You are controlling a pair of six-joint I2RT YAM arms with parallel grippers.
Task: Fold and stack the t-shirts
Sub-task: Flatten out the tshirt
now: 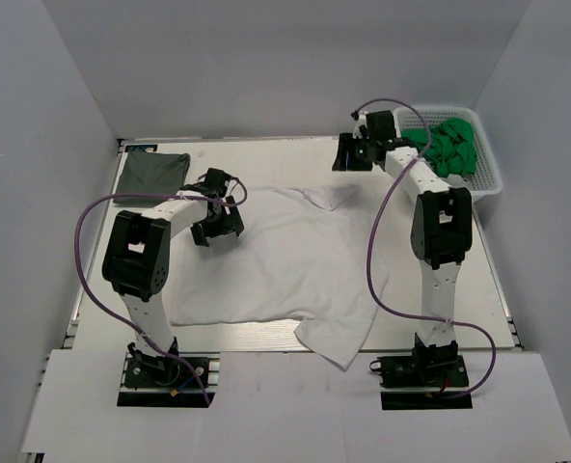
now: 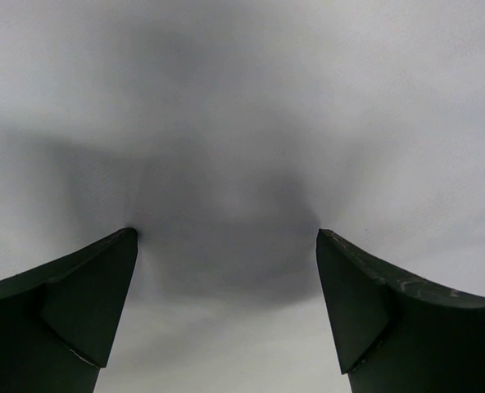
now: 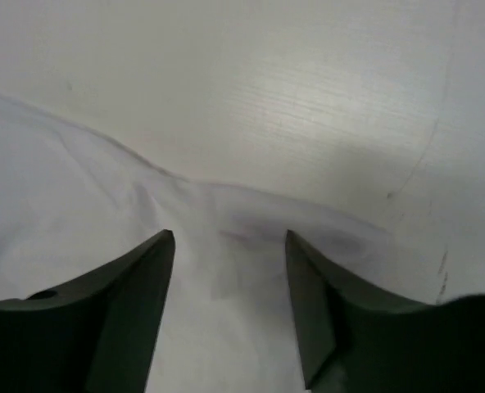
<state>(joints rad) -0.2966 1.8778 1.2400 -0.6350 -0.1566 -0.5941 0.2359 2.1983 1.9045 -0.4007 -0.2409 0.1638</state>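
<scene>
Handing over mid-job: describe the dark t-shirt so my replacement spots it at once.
On the table, go to the far left corner, beyond the left arm. The dark grey-green t-shirt lies there as a small compact patch. It is the only dark cloth: the white t-shirt is spread across the middle.

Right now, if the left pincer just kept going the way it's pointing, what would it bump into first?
Probably the white t-shirt. The left pincer is open and aims down at its plain cloth, with nothing showing in between; how far off it hangs is unclear.
</scene>
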